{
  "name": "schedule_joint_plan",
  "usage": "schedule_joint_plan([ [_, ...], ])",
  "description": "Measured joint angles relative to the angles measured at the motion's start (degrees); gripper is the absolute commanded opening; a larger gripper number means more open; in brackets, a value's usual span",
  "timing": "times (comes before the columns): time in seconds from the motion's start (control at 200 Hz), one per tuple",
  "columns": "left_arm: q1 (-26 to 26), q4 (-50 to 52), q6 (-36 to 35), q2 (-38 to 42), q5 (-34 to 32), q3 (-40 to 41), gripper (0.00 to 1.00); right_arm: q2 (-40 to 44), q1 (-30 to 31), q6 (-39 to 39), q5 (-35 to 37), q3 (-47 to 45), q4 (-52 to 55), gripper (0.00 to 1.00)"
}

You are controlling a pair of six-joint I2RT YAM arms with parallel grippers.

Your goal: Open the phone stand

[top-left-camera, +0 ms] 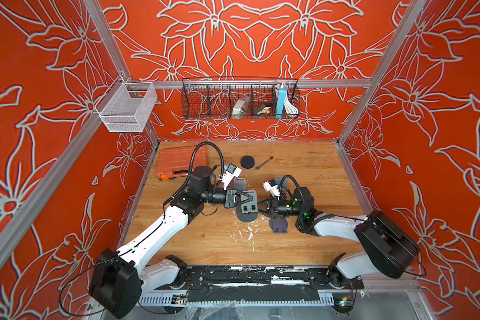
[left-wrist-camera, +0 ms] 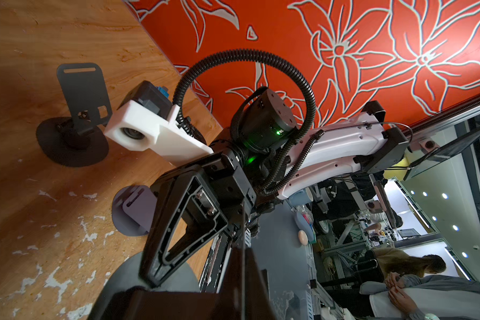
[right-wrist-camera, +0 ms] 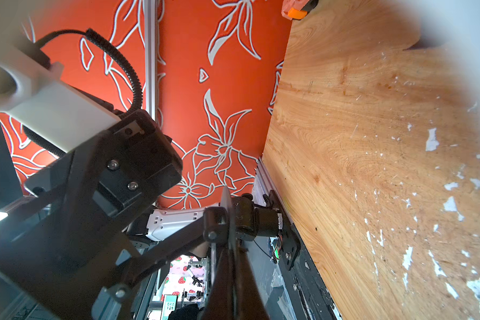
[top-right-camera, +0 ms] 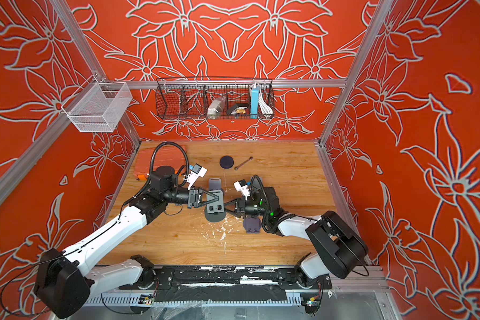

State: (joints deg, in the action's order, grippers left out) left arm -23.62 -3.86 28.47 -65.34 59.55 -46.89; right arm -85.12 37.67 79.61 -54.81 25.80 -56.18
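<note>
Near edge, 6 o'clock: bare wooden tabletop (top-left-camera: pixel 205 243) with flaked white paint. At about 4 o'clock from table centre lies a folded lilac plastic phone stand (top-left-camera: pixel 278 224), untouched, just beside the right arm. At centre is the task item, a dark grey round-based phone stand (top-left-camera: pixel 247 215), with both arms meeting on it. The left gripper (top-left-camera: pixel 253 198) comes in from 9 o'clock, clamped on the stand's flat back plate. The right gripper (top-left-camera: pixel 259 205) comes in from 3 o'clock, also closed on the stand. Its tip sits at the round base in the left wrist view, so it looks like the base edge, not certain. The base is lifted off the wood. Step, judged: both grips made, plate raised well over the base, hinge opened. Next move needs the right gripper to let go and the left to keep hold of the plate, without twisting or slipping off the thin edge. Just behind at 12 o'clock is an already upright grey phone stand (top-left-camera: pixel 239 183). Farther back are a dark round flat disc (top-left-camera: pixel 247 162) and, at 1 o'clock, a small metal wrench (top-left-camera: pixel 264 163). At 10 o'clock is an orange plastic tool case (top-left-camera: pixel 178 162). On the far wall hangs a black wire basket (top-left-camera: pixel 205 105).
</note>
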Motion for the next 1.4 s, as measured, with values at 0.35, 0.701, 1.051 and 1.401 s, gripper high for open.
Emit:
schedule_joint_plan([
  [0.35,0.04,1.77,-6.80,-0.02,-1.05,0.00,0.00,-1.22,0.48,1.40,0.57,-1.51,-2.75,0.00],
  [0.701,0.04,1.73,-9.35,0.00,-2.89,0.17,0.00,0.24,0.52,1.79,1.46,-1.95,-0.13,0.00],
  [1.051,-2.47,-3.82,-8.28,0.50,-5.20,5.60,0.00,-0.50,0.63,3.65,1.22,-1.92,2.86,0.00],
  [1.401,-6.29,-4.90,-11.43,5.68,-14.16,10.16,0.00,-5.35,0.92,8.07,-0.72,-1.57,-0.90,0.00],
])
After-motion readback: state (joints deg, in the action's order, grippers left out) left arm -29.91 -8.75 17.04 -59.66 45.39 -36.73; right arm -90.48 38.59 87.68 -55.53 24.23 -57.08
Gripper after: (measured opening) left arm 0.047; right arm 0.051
